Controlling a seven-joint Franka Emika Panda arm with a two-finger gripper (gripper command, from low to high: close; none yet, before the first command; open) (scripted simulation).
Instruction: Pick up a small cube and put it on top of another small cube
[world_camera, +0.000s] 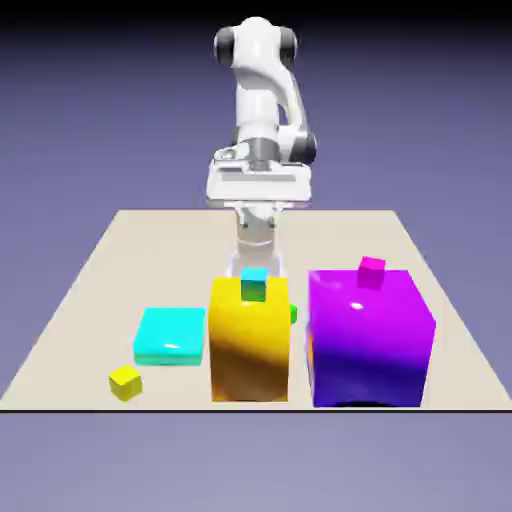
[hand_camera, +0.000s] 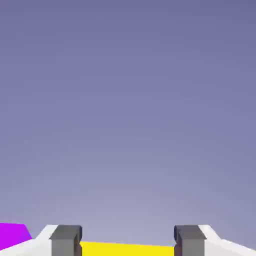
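The small cube (world_camera: 293, 313) is bright green. Only a sliver of it shows in the exterior view, in the gap between the big yellow block (world_camera: 249, 340) and the big purple block (world_camera: 368, 338). A tiny teal cube (world_camera: 255, 284) sits on the yellow block's top near its far edge. My gripper (world_camera: 256, 256) hangs high above and behind that block, in plain view. In the hand view the gripper (hand_camera: 127, 241) is open with nothing between its grey fingertips (hand_camera: 66, 240). A strip of the yellow block (hand_camera: 127, 248) shows below them, and the green cube is out of that view.
A tiny magenta cube (world_camera: 372, 271) rests on the purple block's top. A flat cyan block (world_camera: 172, 335) lies to the exterior view's left of the yellow block, and a tiny yellow cube (world_camera: 125, 382) sits near the table's front edge. A purple corner (hand_camera: 12, 234) shows in the hand view.
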